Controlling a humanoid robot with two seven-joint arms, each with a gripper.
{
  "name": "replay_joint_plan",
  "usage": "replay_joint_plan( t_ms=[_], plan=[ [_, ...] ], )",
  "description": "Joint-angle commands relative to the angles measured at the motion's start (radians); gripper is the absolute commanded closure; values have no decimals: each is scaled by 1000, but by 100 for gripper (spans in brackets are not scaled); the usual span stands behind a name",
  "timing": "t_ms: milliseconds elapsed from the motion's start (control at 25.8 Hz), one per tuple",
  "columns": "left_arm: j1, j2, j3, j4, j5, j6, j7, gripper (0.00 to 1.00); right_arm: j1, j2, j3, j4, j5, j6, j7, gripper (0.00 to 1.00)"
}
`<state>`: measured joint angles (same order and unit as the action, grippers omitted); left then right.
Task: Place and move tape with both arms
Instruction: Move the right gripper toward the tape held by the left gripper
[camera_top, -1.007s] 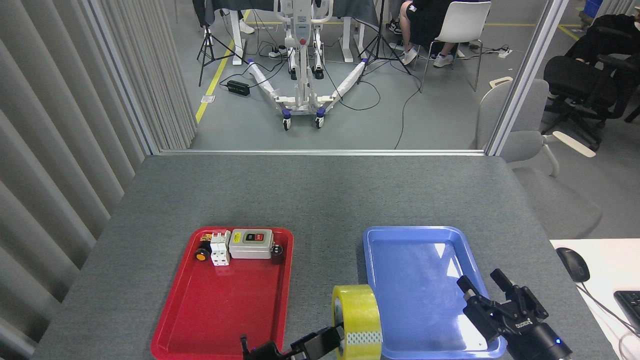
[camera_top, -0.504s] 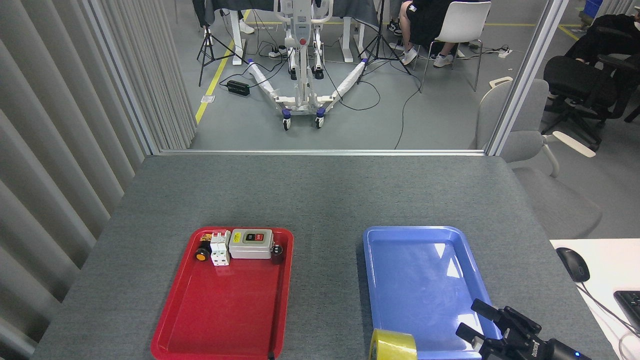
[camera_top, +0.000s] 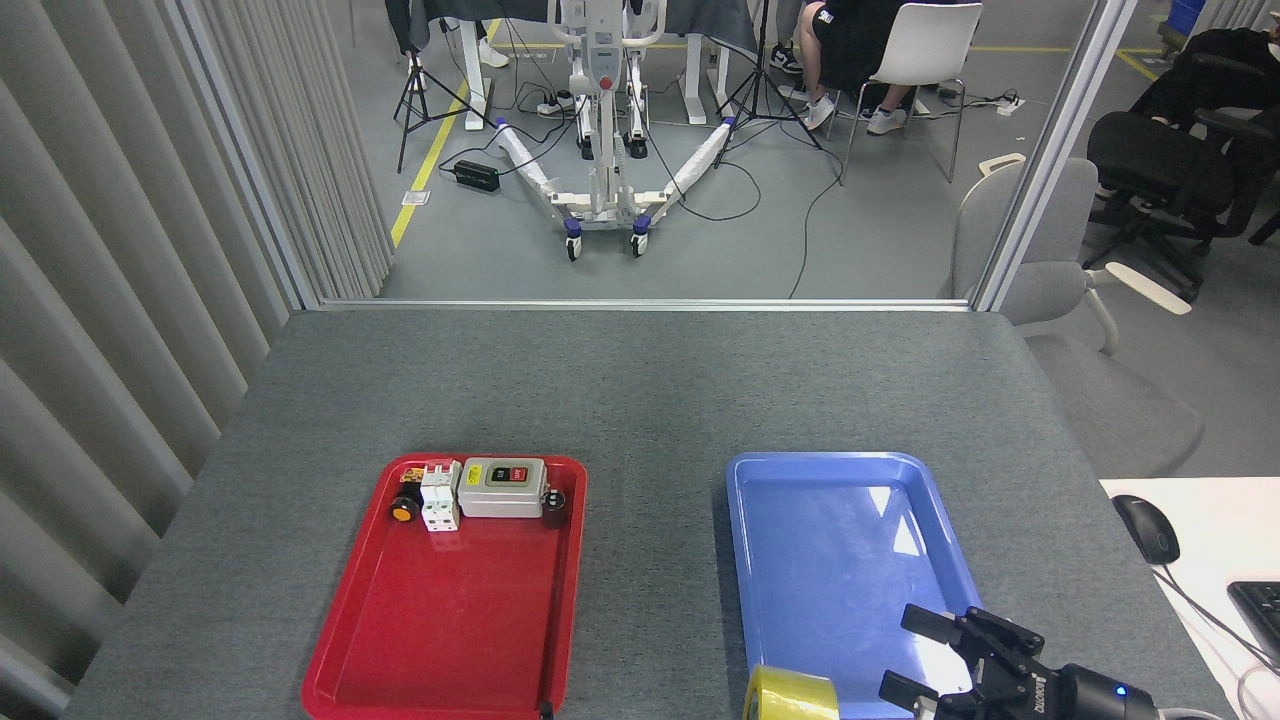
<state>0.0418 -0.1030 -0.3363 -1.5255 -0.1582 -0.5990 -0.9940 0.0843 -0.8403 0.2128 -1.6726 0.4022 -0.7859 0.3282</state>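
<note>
- Grey felt tabletop (camera_top: 640, 390) lies bare from its far edge down to both trays
- Right gripper (camera_top: 915, 658) hovers over the blue tray (camera_top: 745, 560) near corner, fingers spread, holding nothing
- Tape (camera_top: 792, 695) sits at the bottom edge, beside that gripper, overlapping the tray's near-left rim
- Red tray (camera_top: 450, 620) holds switchgear at its far end
- Left gripper is out of view

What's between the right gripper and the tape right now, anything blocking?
Nothing visible. The right gripper, fingers spread open, sits over the near end of the blue tray, and the tape stands just to its left at the picture's bottom edge. Only bare tray surface shows in the gap between them.
</note>
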Motion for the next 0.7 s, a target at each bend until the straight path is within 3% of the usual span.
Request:
replay_joint_plan(
  t_ms=[0, 232, 504, 659],
  plan=[
    [6, 0, 0, -2, 0, -5, -5, 100, -1, -8, 25, -32, 27, 0, -3, 2],
    [7, 0, 0, -2, 0, -8, -3, 100, -3, 7, 27, -47, 83, 0, -1, 4],
    [9, 9, 0, -2, 0, -10, -3, 100, 2, 13, 26, -61, 101, 0, 3, 5],
    [10, 11, 2, -5, 0, -10, -3, 100, 9, 55, 28, -84, 130, 0, 9, 6]
  ],
)
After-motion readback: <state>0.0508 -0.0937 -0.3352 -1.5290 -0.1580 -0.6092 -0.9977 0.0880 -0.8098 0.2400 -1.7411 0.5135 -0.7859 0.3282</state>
